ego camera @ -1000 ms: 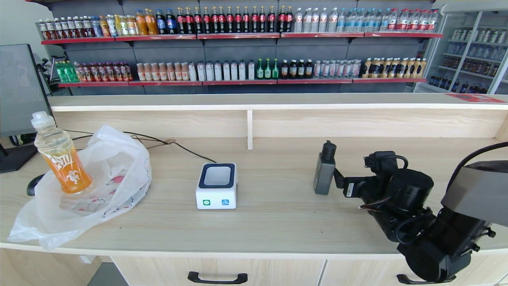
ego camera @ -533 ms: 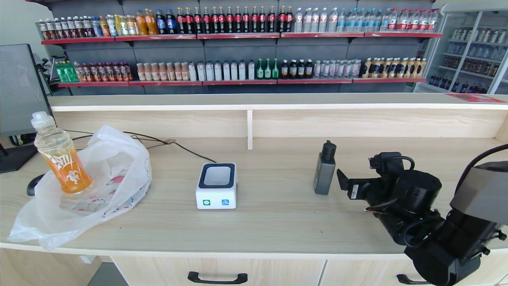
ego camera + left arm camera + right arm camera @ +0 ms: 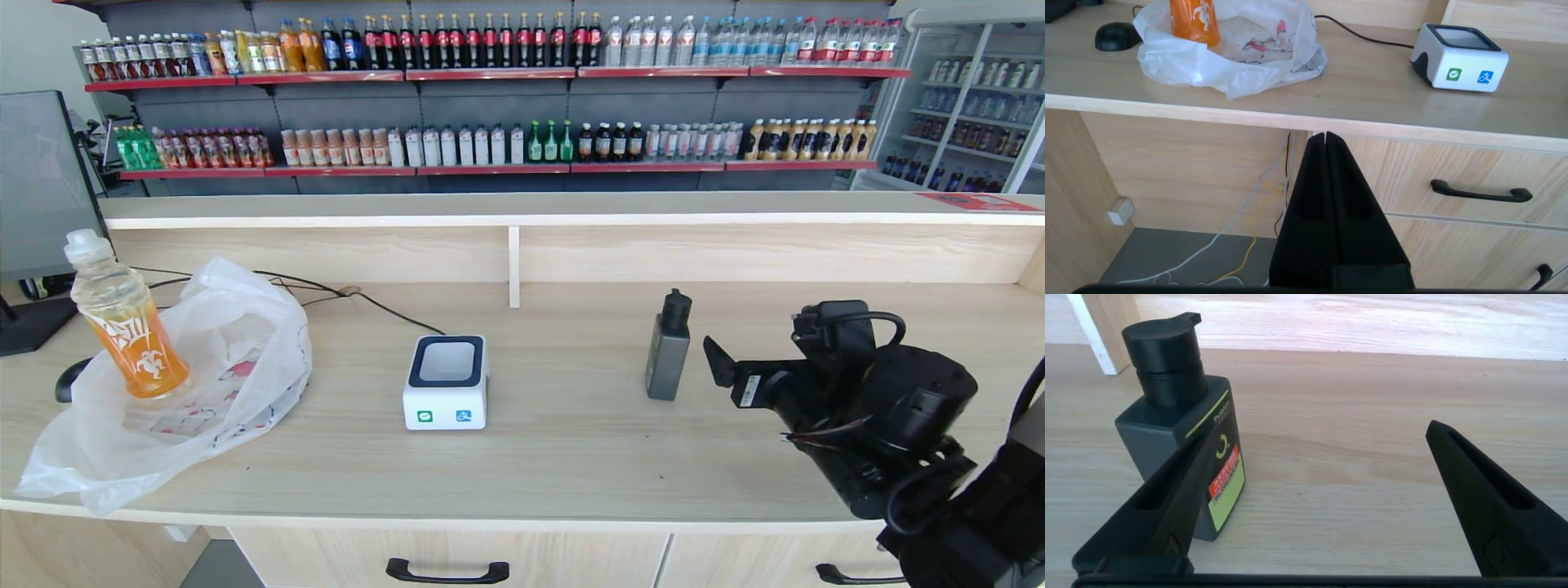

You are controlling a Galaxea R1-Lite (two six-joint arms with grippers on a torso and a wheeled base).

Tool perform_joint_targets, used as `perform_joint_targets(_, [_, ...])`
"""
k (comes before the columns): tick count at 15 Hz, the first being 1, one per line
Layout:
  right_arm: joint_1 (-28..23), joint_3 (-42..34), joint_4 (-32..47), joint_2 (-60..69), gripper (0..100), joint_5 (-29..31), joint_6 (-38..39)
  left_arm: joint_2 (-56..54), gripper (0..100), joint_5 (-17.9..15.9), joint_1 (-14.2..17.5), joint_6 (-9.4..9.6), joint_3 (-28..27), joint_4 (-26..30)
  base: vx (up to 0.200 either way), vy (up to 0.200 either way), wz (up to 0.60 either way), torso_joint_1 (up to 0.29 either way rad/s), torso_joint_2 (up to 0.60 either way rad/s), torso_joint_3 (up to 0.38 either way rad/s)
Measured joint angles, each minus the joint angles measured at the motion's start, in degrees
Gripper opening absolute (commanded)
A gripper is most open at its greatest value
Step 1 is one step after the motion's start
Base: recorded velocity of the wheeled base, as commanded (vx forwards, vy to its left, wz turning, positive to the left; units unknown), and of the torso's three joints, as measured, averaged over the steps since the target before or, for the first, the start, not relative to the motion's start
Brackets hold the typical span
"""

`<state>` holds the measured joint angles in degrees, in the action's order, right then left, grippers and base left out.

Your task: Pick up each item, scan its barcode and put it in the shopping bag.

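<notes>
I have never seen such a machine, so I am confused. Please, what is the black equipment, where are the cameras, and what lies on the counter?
This is a two-armed robot at a shop counter. The wide picture comes from its head; the other two from its wrists. The right gripper is open beside a grey bottle, holding nothing. The left gripper is shut, empty, in front of the counter's drawers. Also on the counter: a white scanner and a plastic shopping bag with an orange drink bottle standing upright on it.
</notes>
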<state>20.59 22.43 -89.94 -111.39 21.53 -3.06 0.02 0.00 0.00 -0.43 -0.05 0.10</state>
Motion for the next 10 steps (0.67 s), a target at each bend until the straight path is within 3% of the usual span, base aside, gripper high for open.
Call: perform_joint_targets(10, [6.58, -3.19, 0.02, 2.67, 100, 0.26, -0.06, 0.00, 0, 0.00, 0.00, 0.00, 0.02, 0.00, 0.000, 0.000, 0.00, 0.000, 0.00, 0.000])
